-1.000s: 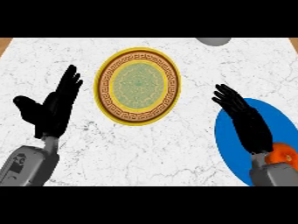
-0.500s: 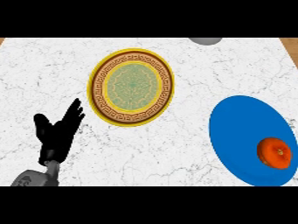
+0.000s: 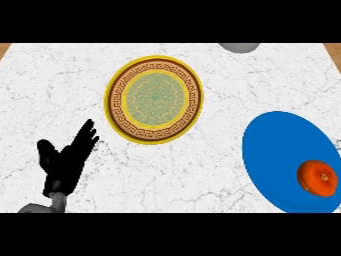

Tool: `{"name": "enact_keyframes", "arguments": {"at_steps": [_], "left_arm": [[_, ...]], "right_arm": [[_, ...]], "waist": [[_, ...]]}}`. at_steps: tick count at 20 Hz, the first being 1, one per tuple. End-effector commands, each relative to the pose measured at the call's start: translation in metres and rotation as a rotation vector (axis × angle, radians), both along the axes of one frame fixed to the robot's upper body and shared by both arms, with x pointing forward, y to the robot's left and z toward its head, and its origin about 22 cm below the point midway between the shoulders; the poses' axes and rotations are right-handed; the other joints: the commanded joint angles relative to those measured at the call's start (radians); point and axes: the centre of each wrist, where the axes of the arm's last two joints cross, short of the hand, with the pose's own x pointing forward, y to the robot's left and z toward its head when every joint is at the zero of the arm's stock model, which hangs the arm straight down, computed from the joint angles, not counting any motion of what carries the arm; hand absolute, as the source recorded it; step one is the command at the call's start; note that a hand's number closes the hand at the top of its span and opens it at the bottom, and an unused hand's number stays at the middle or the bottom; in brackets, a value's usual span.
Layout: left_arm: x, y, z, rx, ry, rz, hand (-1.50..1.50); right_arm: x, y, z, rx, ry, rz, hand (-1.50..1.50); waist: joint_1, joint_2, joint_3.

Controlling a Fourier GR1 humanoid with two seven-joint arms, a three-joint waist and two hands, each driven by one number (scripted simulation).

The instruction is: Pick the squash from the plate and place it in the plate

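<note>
Two plates sit before you on a white marble-veined table [image 3: 202, 170], whose pale surface fills nearly the whole view; strips of brown wood show past its far corners at ten and two o'clock. You have the patterned plate [image 3: 154, 100], yellow-rimmed with a brown key-pattern band and a green centre, lying at about twelve o'clock from the middle. You find the blue plate [image 3: 284, 150] at four o'clock, well apart from the patterned one. Look for the squash [image 3: 319, 178], orange-red and round, resting on the blue plate near its right-hand edge. A grey rounded object [image 3: 239, 47] is cut off by the far edge at one o'clock. Your left robot hand [image 3: 66, 162] shows at eight o'clock, fingers straight and spread apart, holding nothing. No writing or labels can be read.
</note>
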Motion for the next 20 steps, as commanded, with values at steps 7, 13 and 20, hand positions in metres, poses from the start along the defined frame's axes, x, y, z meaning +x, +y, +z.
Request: {"name": "enact_keyframes", "arguments": {"at_steps": [7, 13, 20], "left_arm": [[-0.020, -0.017, -0.003, -0.010, 0.052, 0.006, 0.00], [-0.016, -0.009, -0.007, -0.010, 0.055, 0.010, 0.00], [-0.012, -0.004, -0.003, -0.011, 0.050, -0.007, 0.00]], "right_arm": [[-0.009, 0.010, 0.057, -0.450, 0.368, 0.210, -1.50], [-0.002, 0.058, 0.053, -0.557, 0.463, 0.181, -1.50], [-0.014, 0.104, 0.009, -0.582, 0.494, 0.152, -1.50]], "waist": [[-0.005, -0.004, -0.004], [-0.008, -0.002, -0.005], [-0.002, 0.000, -0.003]]}}
